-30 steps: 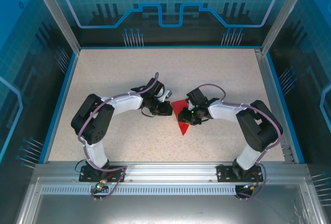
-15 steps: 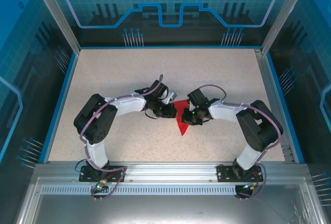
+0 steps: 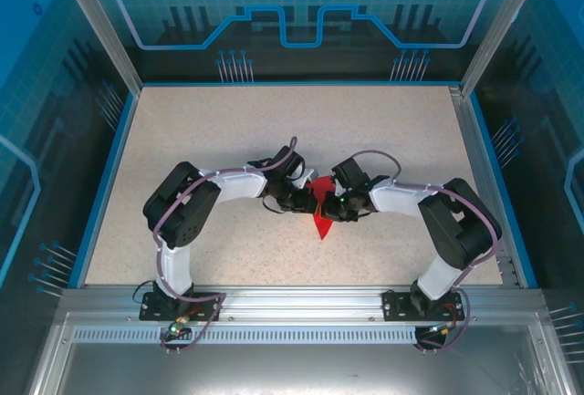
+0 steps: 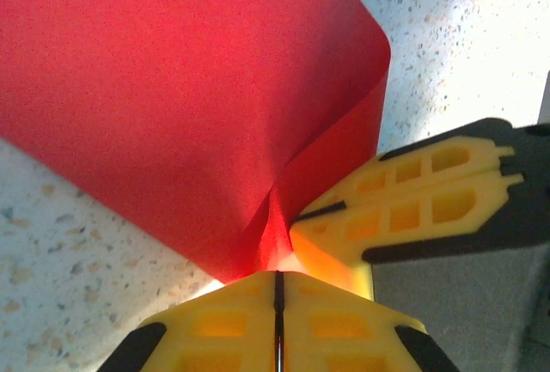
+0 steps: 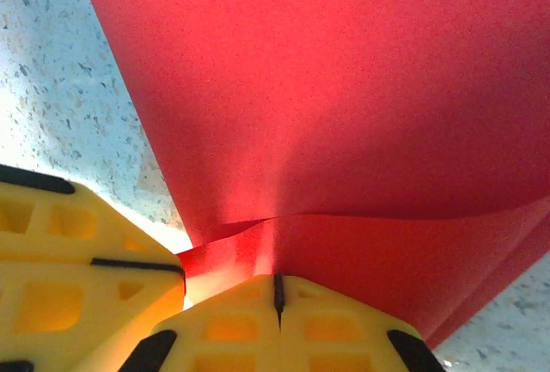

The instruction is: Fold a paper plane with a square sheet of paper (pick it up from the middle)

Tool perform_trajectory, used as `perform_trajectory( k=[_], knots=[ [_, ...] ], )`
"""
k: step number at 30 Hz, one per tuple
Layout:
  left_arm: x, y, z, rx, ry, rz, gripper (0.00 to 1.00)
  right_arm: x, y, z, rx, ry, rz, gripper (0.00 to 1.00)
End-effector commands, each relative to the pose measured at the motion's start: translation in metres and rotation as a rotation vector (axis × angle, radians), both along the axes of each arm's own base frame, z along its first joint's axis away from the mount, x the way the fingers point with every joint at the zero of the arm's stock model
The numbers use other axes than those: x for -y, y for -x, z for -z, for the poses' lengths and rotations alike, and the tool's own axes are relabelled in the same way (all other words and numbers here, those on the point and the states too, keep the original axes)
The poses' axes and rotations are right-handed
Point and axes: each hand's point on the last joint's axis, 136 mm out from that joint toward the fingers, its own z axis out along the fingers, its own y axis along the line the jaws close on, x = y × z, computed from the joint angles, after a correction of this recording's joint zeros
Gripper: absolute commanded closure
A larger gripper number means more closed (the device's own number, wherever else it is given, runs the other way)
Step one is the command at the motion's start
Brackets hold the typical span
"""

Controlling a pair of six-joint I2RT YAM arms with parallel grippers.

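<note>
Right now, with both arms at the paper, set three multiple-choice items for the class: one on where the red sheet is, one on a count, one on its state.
1. Where is the red sheet?
A) between the left gripper and the right gripper, near the middle of the table
B) at the far left corner
C) on the near metal rail

2. How many grippers pinch it?
A) none
B) one
C) two

3. What is its state?
A) lying flat
B) bent and creased at the pinch
C) torn in two

Answers:
1 A, the top view shows it between the two arms' tips.
2 C, each wrist view shows shut yellow fingers with red paper in their seam.
3 B, the left wrist view shows a curled flap above the pinch.
</note>
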Motion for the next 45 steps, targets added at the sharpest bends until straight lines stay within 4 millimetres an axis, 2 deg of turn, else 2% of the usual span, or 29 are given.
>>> perform_trajectory(
  k=[1,12,18,25,31,38,45],
  knots=[
    [0.009,-0.003,-0.001,-0.003,0.023,0.017,0.90,0.018,0.021,0.016,-0.083,0.054,0.009,0.99],
    [0.009,-0.004,0.009,-0.014,0.006,0.019,0.90,0.017,0.019,0.014,-0.064,0.013,0.020,0.97],
    [0.009,-0.003,0.015,-0.021,-0.007,0.028,0.90,0.013,0.016,0.007,-0.036,-0.028,0.025,0.93],
    [0.009,-0.004,0.018,-0.020,-0.015,0.034,0.90,0.012,0.008,-0.011,0.023,-0.055,0.032,0.83],
    [0.011,-0.004,0.016,-0.017,-0.010,0.044,0.90,0.021,0.004,-0.021,0.062,-0.043,0.055,0.82],
    [0.014,-0.004,0.013,-0.013,0.000,0.055,0.90,0.035,-0.011,-0.029,0.086,-0.024,0.089,0.81],
    [0.017,-0.001,0.012,-0.011,0.000,0.074,0.90,0.043,-0.021,-0.024,0.071,0.024,0.092,0.81]
  ],
)
